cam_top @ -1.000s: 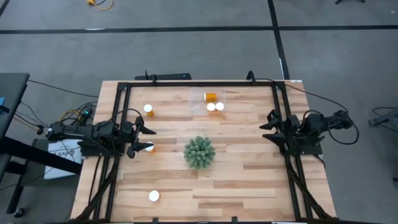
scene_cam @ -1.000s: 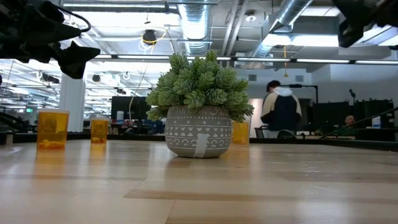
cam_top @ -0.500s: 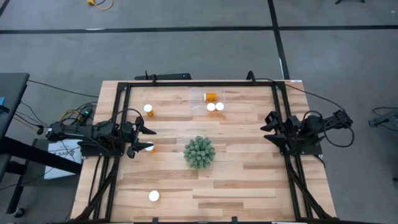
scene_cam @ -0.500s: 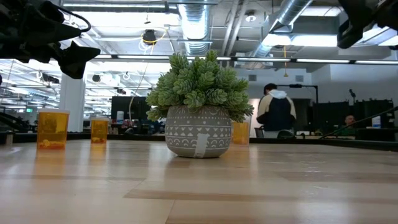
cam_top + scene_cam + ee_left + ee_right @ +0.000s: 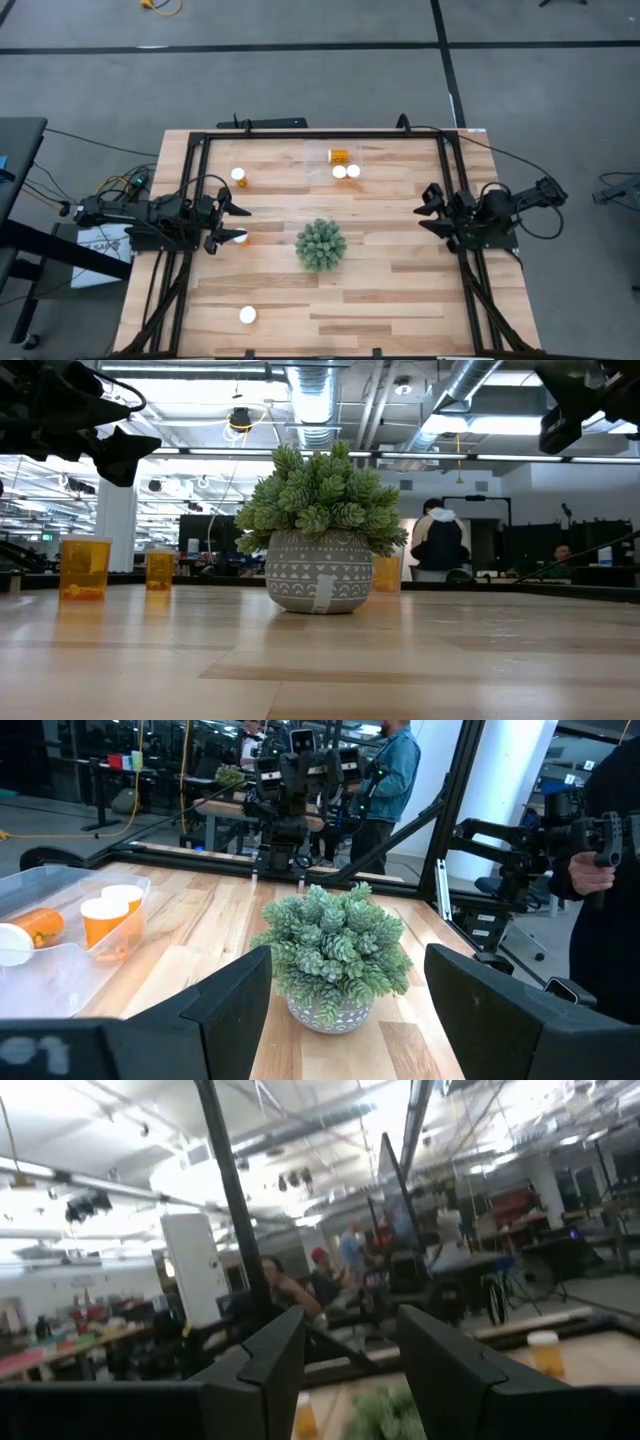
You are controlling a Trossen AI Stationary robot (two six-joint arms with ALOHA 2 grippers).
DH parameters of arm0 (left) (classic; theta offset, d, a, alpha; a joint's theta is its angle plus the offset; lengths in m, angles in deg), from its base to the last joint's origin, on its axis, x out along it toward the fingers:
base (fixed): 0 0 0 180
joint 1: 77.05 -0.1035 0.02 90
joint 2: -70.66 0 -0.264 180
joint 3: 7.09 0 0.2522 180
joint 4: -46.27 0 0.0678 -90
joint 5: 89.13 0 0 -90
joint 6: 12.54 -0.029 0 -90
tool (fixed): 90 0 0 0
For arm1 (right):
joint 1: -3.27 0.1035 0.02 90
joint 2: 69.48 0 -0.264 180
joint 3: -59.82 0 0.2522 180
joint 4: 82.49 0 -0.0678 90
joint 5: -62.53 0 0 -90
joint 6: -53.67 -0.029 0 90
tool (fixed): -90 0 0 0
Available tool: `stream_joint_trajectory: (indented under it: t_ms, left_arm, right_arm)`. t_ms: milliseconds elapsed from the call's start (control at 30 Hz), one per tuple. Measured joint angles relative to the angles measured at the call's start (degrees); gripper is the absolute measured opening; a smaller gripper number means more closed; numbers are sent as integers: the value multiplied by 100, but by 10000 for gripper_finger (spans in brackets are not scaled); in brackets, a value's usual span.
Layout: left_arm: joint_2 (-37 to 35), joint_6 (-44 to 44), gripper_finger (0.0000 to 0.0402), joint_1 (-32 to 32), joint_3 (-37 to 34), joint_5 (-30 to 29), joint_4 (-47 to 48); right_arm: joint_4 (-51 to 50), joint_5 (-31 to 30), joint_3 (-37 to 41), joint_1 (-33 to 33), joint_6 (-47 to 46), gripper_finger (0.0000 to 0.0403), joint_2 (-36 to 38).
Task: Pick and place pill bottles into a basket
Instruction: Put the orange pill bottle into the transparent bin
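High view
Plant (image 5: 321, 245): mid-table, the landmark.
Basket (image 5: 343, 163): beyond the plant toward the far edge; one bottle (image 5: 340, 155) lies in it on its side, two others (image 5: 346, 172) stand upright beside it.
Other bottles: one (image 5: 239, 177) far-left of the plant, one (image 5: 240, 238) just left of it by the left gripper (image 5: 236, 223), one (image 5: 247, 315) near-left.
Left gripper: left of the plant, jaws spread, holding nothing.
Right gripper (image 5: 429, 207): right of the plant, well apart, jaws spread, empty.

Low view
Plant pot (image 5: 318, 573): centre; two bottles (image 5: 85, 568) to its left, another partly hidden behind its right side.
Person (image 5: 438, 545): in the room behind.

Left wrist view
Basket (image 5: 40, 990): beside the plant (image 5: 338, 950), three bottles inside.
Fingers (image 5: 232, 1003): apart.

Right wrist view
Fingers (image 5: 275, 1355): apart, plant top between them.
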Motion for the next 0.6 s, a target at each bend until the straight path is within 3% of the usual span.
stream_joint_trajectory:
  t_ms: [267, 600]
  left_arm:
    - [0, -2, 254, 0, 2, 0, 2]
    - [0, -2, 254, 0, 0, 0, 0]
  right_arm:
    - [-1224, 746, -77, 0, 8, 150, -4]
    - [-2670, 1228, -322, 0, 113, 141, 1]
